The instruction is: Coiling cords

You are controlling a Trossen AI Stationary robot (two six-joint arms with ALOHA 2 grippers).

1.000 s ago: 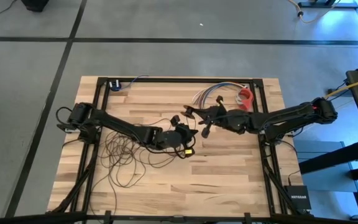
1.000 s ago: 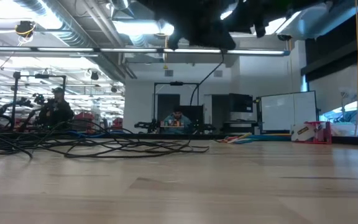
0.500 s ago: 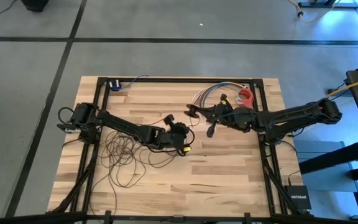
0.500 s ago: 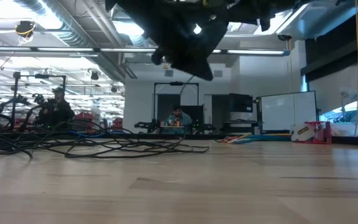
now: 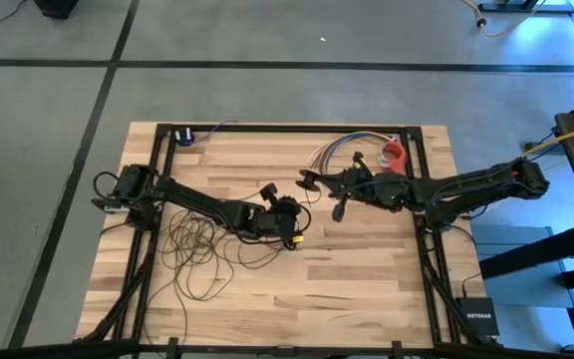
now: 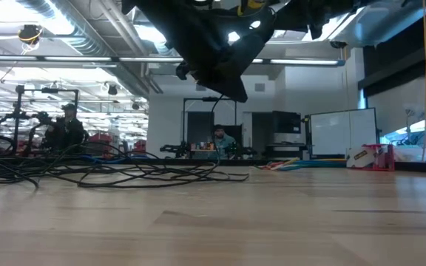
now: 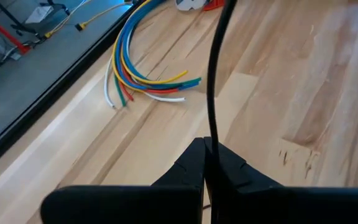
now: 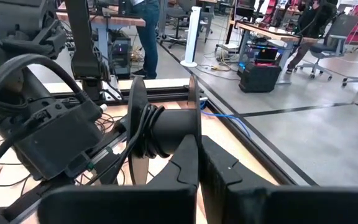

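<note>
Cords (image 5: 202,249) seen looped at lower left of the tabletop (image 5: 367,279), left gripper (image 7: 207,163) clamped on a strand, right gripper (image 8: 199,163) closed, apparently gripping a black spool (image 8: 163,130).

Partly hidden cord and cropped grippers on a wooden table

From above, the cords (image 5: 199,251) ran under the left arm (image 5: 202,205), which hid part of the loops. In the low view the arms were cut off by the top edge. Each wrist view cropped its own fingers (image 7: 199,169) at the bottom edge; the spool (image 8: 164,132) hid where its windings ended.
</note>
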